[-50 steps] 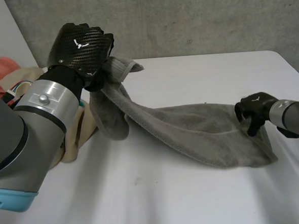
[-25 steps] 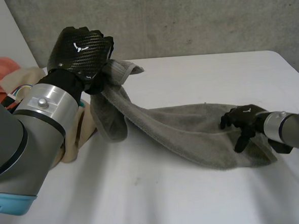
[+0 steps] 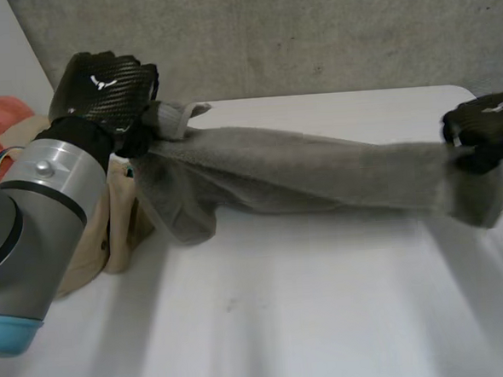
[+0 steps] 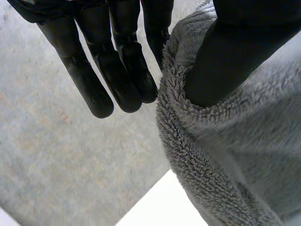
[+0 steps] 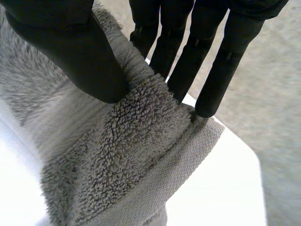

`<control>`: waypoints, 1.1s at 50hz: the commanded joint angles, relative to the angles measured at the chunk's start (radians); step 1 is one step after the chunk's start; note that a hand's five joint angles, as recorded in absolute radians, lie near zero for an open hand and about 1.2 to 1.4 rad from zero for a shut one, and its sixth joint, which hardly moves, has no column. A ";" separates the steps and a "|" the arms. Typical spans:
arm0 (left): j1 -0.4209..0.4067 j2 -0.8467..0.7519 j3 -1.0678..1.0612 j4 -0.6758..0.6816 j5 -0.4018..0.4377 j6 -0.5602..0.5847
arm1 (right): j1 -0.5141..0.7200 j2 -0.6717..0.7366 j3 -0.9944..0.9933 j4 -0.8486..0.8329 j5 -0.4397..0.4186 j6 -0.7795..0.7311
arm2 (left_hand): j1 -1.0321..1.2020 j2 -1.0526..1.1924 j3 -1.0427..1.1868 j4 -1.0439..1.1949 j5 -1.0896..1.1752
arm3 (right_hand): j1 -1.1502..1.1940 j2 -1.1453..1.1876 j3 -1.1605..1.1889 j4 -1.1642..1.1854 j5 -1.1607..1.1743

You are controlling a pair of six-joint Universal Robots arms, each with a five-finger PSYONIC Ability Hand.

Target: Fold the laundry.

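Fingers (image 4: 122,66) of left hand (image 3: 104,86) pinch towel (image 3: 319,176) end against thumb | right hand (image 3: 480,127) likewise | both raised, towel taut between

Soft, even light falls on the white table (image 3: 328,320), which is bright and close to washed out toward its near edge. The light seems to come from overhead, though no lamp shows. The grey towel (image 3: 319,171) casts a pale, diffuse shadow on the table just beneath it. The wall (image 3: 310,31) behind is dimmer. The left hand (image 3: 104,86) carries a faint sheen on its black shell. In both wrist views the black fingers are dark, with small dull highlights.
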 commanded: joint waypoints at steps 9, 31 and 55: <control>0.048 -0.185 0.041 -0.156 0.014 -0.027 | -0.031 0.043 -0.068 0.253 0.053 -0.348 | 0.273 0.201 0.204 0.195 0.257 | 0.299 0.226 0.212 0.201 0.251; 0.112 -0.479 0.733 0.212 0.081 -0.119 | 0.105 0.182 -0.392 -0.676 0.255 0.033 | 0.273 0.201 0.204 0.195 0.257 | 0.299 0.226 0.212 0.201 0.251; 0.037 -0.463 0.023 0.278 -0.044 -0.119 | 0.045 0.336 -0.011 -0.535 0.154 -0.035 | 0.113 0.040 0.043 0.034 0.097 | 0.299 0.226 0.212 0.201 0.251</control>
